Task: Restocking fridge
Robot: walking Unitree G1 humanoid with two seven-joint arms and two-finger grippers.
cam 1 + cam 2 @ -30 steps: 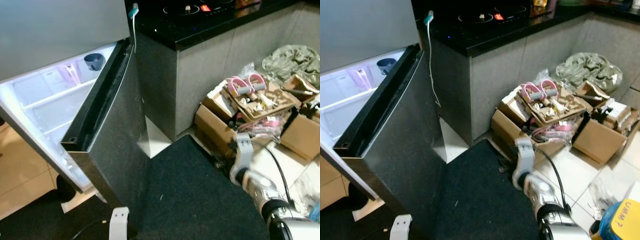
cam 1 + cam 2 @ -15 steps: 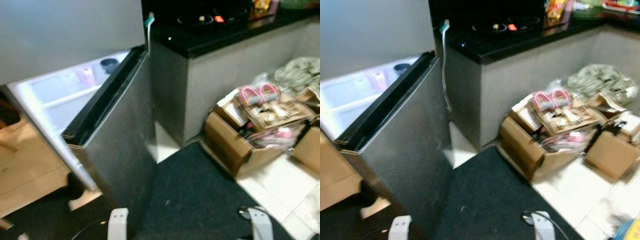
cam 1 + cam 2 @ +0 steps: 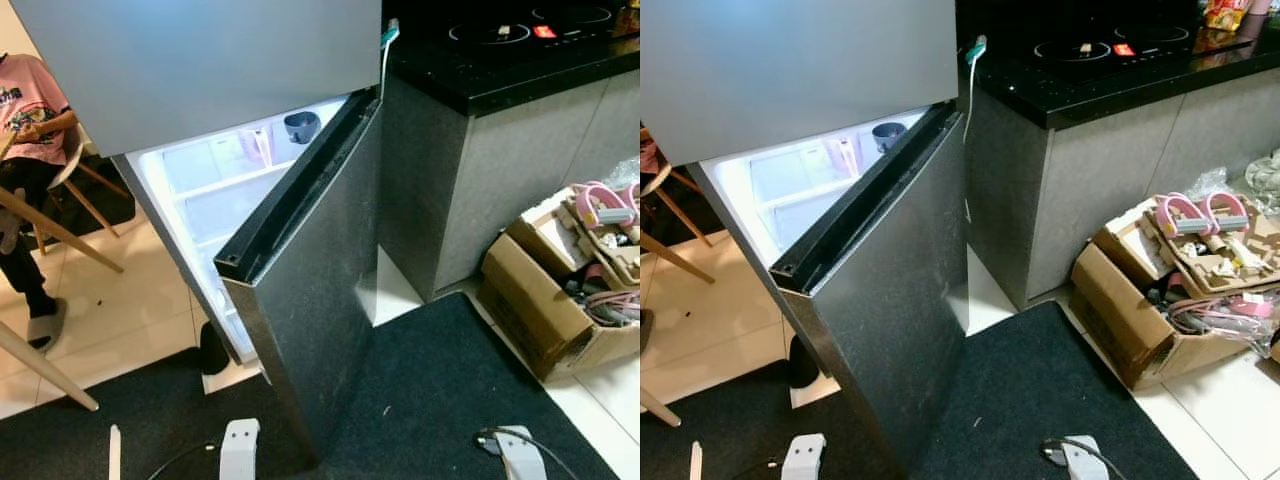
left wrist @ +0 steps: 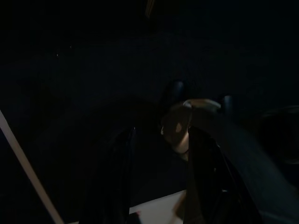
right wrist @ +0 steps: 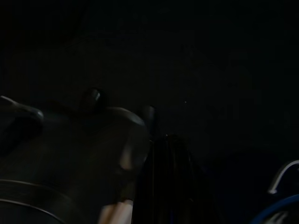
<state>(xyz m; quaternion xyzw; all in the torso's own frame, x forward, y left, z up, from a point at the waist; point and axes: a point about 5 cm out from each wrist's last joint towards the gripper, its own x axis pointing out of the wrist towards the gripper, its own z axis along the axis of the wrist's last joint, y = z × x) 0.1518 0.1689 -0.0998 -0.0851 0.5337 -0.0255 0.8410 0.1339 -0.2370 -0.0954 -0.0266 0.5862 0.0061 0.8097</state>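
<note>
1. Fridge (image 3: 200, 70): grey, upper door shut; lower door (image 3: 310, 330) swung open, lit interior with white shelves (image 3: 215, 185) in view.
2. Counter (image 3: 1110, 150): just beside fridge, black top, hob (image 3: 1085, 48) with red indicator lit.
3. Mat (image 3: 440, 400): dark, on floor before fridge and counter.
4. Box (image 3: 1160, 310): cardboard, on tiles right of mat, full of clutter incl. pink-handled item (image 3: 1200, 212).
5. Person (image 3: 25, 110): pink shirt, seated far left by wooden chair legs.
6. Cup (image 3: 300, 126): dark blue, on top shelf inside fridge.
7. Left gripper (image 4: 159, 186): hangs idle; wrist view dark, fingers apart, nothing between.
8. Right gripper (image 5: 163, 186): moving; too dark, cannot tell finger state.
</note>
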